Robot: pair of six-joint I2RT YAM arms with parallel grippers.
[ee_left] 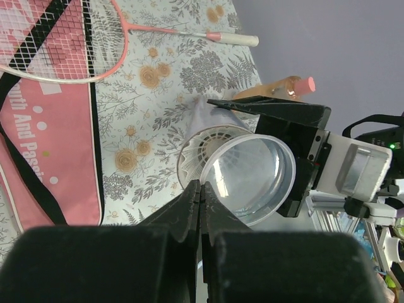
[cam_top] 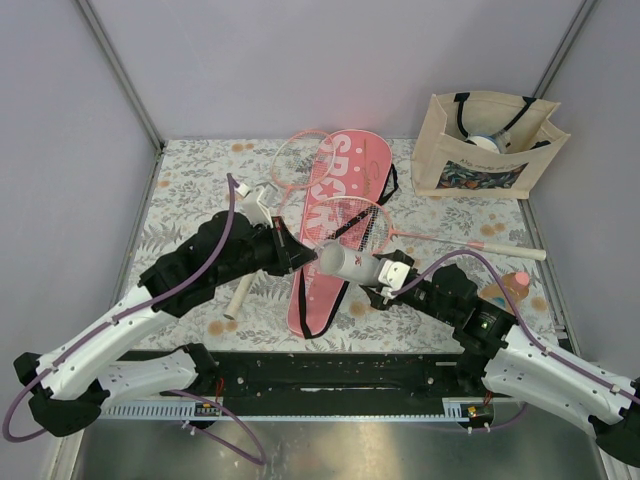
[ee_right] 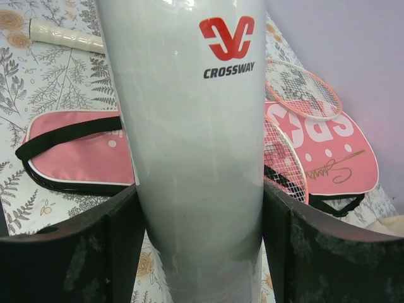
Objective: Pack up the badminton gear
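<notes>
My right gripper [cam_top: 383,275] is shut on the white tube [cam_top: 348,263], lettered "CROSSWAY" in the right wrist view [ee_right: 196,126], and holds it above the table. My left gripper [cam_top: 305,258] is shut, its tips [ee_left: 202,184] pinching the rim of a clear round cap [ee_left: 252,170] at the tube's open end [ee_left: 201,148], where a shuttlecock shows. The pink "SPORT" cover [cam_top: 335,190] lies mid-table. One pink racket [cam_top: 345,225] lies across it, handle [cam_top: 512,250] to the right. The other racket's head [cam_top: 298,160] lies at the back.
A beige tote bag [cam_top: 485,145] stands at the back right. A small peach-coloured bottle [cam_top: 510,285] lies near the right arm. A white handle [cam_top: 238,296] sticks out under my left arm. Grey walls close in the table.
</notes>
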